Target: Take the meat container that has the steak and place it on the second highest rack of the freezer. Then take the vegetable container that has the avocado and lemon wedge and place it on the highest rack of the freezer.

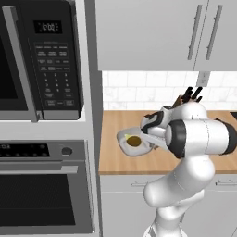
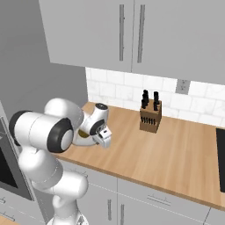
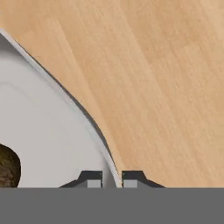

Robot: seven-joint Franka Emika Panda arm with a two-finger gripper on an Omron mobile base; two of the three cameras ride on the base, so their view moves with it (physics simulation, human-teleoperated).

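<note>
Left base view: I am reaching forward and to the left over the wooden counter (image 1: 139,162), forearm roughly level, wrist bent down toward the white container (image 1: 132,141). The container is sitting on the counter near its left end, close to the tall grey panel. Inside it, the avocado (image 1: 134,141) is lying at the middle, with a sliver of the lemon wedge (image 1: 127,137) just beside it. My hand is coming in from the container's right side.

Right base view: my elbow is folding low in front of the counter edge, and my gripper (image 2: 105,139) is pointing down at the near right rim of the container (image 2: 85,139). The knife block (image 2: 150,115) is standing well apart to the right, out of my way.

Hand view: my two fingertips (image 3: 90,179) are standing closed on the container's rim (image 3: 65,98), one inside the wall and one outside, with the rim running between them. The avocado (image 3: 8,166) is lying inside, to the left of my fingers. I judge the grip as seated; the coming lift is depending on this thin rim hold, so the container may tip away from me toward its unsupported far side.
</note>
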